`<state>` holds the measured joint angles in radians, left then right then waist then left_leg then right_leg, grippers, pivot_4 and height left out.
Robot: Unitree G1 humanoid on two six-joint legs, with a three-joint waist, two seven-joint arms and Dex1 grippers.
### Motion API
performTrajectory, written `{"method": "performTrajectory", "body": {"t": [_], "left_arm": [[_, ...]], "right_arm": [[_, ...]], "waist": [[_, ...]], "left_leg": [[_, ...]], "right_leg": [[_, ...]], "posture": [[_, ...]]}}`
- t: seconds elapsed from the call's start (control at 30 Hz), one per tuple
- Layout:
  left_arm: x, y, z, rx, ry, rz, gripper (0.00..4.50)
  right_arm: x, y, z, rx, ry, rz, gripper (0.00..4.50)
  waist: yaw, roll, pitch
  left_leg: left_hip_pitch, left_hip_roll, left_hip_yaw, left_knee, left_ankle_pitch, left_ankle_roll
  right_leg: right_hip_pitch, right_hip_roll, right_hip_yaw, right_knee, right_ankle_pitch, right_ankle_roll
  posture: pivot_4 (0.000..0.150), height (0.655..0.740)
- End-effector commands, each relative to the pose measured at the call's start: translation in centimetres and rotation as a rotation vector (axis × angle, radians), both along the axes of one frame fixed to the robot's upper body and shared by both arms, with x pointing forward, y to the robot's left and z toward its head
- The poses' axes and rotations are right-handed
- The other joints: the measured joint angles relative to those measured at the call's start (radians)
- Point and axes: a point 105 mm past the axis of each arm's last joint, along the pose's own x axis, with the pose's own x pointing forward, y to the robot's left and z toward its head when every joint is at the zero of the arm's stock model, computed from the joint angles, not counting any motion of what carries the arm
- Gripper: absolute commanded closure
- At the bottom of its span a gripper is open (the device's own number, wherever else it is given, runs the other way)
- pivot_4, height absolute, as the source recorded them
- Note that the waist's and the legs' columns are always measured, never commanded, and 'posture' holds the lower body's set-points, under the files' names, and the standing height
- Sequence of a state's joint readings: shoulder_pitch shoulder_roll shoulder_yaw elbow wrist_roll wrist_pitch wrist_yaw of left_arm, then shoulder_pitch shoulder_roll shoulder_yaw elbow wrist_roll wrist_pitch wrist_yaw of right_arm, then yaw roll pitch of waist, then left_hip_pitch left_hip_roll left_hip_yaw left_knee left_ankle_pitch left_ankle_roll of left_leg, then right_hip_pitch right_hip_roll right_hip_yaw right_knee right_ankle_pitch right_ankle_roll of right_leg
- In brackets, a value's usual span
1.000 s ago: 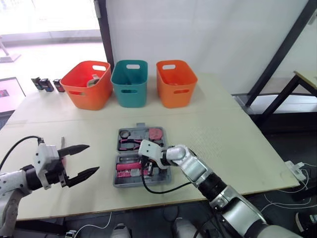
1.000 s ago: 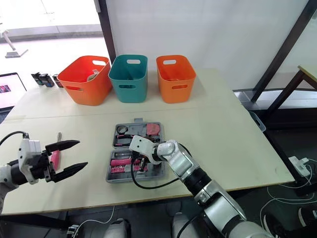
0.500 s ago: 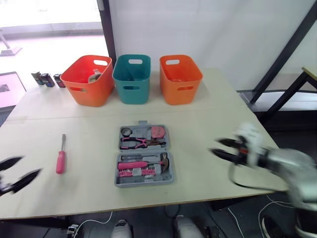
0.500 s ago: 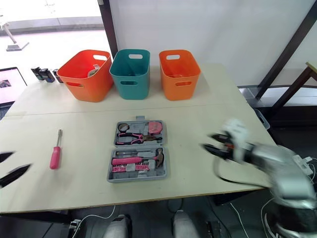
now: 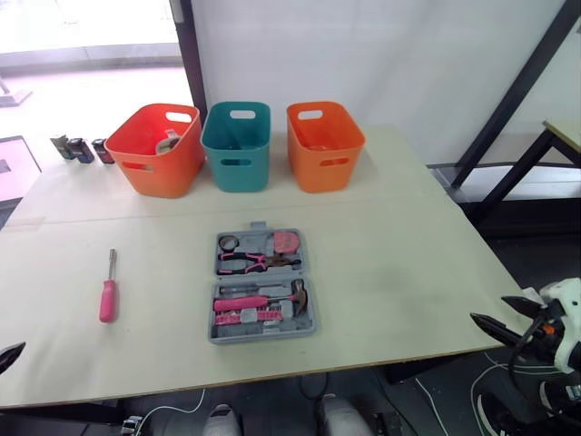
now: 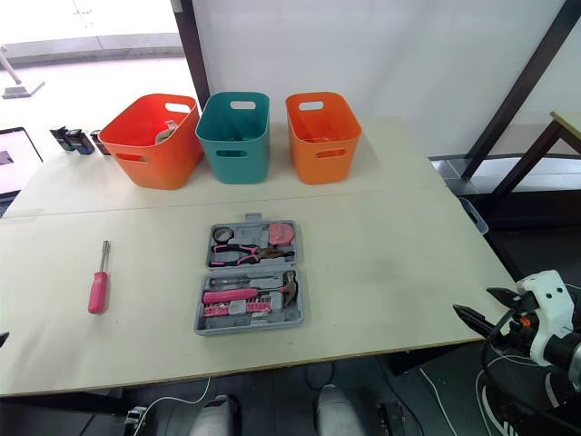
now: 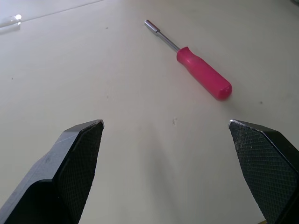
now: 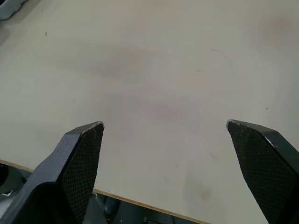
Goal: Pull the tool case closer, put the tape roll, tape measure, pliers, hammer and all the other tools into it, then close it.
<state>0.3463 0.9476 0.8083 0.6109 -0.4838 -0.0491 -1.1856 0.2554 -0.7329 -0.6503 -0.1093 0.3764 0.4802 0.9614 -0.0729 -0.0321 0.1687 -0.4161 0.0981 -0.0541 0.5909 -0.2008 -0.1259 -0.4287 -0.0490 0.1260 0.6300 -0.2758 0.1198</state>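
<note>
Case (image 5: 262, 335) open (filled); screwdriver (image 5: 108, 300) outside.

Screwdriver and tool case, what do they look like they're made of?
Screwdriver: the pink handle looks like smooth, slightly glossy plastic, with a soft highlight; the shaft looks like bright metal, silvery and reflective. Tool case: probably moulded grey plastic, matte, with shaped recesses inside.

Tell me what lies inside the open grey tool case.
The tool case holds a tape roll, tape measure, pliers and hammer. Whatever lies beneath them is covered.
</note>
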Motion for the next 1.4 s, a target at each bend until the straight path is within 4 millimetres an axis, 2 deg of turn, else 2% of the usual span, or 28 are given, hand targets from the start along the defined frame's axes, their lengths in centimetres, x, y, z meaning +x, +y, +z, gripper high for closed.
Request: {"method": "performTrajectory", "body": {"t": [0.03,0.13,0.27,0.4,0.5,0.67,0.87,1.17,1.4], "left_arm": [[0.3,0.0,0.6,0.01,-0.036,0.007,0.0],[0.8,-0.5,0.3,0.008,-0.049,0.012,0.0],[3.8,-2.2,0.4,-0.101,-0.176,0.138,0.0],[7.2,-5.4,0.5,-0.236,-0.212,0.165,0.0],[10.2,-7.3,0.7,-0.29,-0.212,0.234,0.0],[14.0,-9.4,-0.8,-0.278,-0.065,0.383,0.0],[14.6,-9.6,-3.0,-0.117,0.112,0.504,0.0],[15.4,-9.3,-4.5,-0.126,0.183,0.562,0.0],[16.4,-10.8,-5.1,-0.15,0.314,0.574,0.0]], "right_arm": [[0.5,0.4,1.4,-0.011,-0.06,0.005,0.04],[1.1,1.6,1.7,-0.002,-0.077,0.032,0.04],[2.9,6.1,3.7,0.028,-0.145,0.146,0.04],[4.6,10.3,5.5,0.049,-0.203,0.261,0.04],[5.3,13.4,6.3,0.06,-0.215,0.378,0.04],[6.0,17.7,6.8,0.075,-0.228,0.527,0.04],[6.3,19.2,6.7,0.056,-0.213,0.59,0.04],[6.5,20.2,7.2,0.052,-0.233,0.614,0.04],[6.6,20.3,7.2,0.049,-0.239,0.604,0.04]], "waist": [[0.0,0.0,0.0],[0.001,0.0,0.0],[0.003,0.003,0.001],[0.005,0.0,0.001],[0.015,0.0,0.001],[0.023,-0.001,0.001],[0.026,-0.001,0.001],[0.031,-0.001,0.001],[0.031,-0.001,0.001]], "left_leg": [[0.0,0.0,0.0,0.0,0.0,0.0],[0.0,0.0,0.0,0.0,0.0,0.001],[0.0,0.0,0.0,0.0,0.001,0.002],[0.0,0.0,-0.002,0.002,0.002,0.003],[0.0,0.0,-0.002,0.004,0.002,0.003],[0.0,0.0,-0.004,0.004,0.002,0.003],[0.0,0.0,-0.005,0.002,0.002,0.003],[-0.001,-0.001,-0.006,0.004,0.003,0.003],[-0.001,-0.001,-0.006,0.004,0.003,0.003]], "right_leg": [[0.0,0.0,0.0,0.0,0.0,0.0],[0.0,0.0,0.0,0.0,0.0,0.0],[0.002,0.0,0.0,0.0,0.0,0.0],[0.004,0.002,0.0,0.002,0.0,0.0],[0.007,0.002,0.0,0.002,0.0,0.001],[0.009,0.004,0.0,0.002,0.002,0.006],[0.008,0.005,0.0,0.002,0.002,0.008],[0.009,0.004,0.0,0.002,0.003,0.007],[0.01,0.005,0.0,0.002,0.003,0.008]], "posture": [[0.15,0.74],[0.15,0.74],[0.15,0.74],[0.15,0.74],[0.15,0.74],[0.15,0.74],[0.15,0.74],[0.15,0.74],[0.15,0.74]]}}
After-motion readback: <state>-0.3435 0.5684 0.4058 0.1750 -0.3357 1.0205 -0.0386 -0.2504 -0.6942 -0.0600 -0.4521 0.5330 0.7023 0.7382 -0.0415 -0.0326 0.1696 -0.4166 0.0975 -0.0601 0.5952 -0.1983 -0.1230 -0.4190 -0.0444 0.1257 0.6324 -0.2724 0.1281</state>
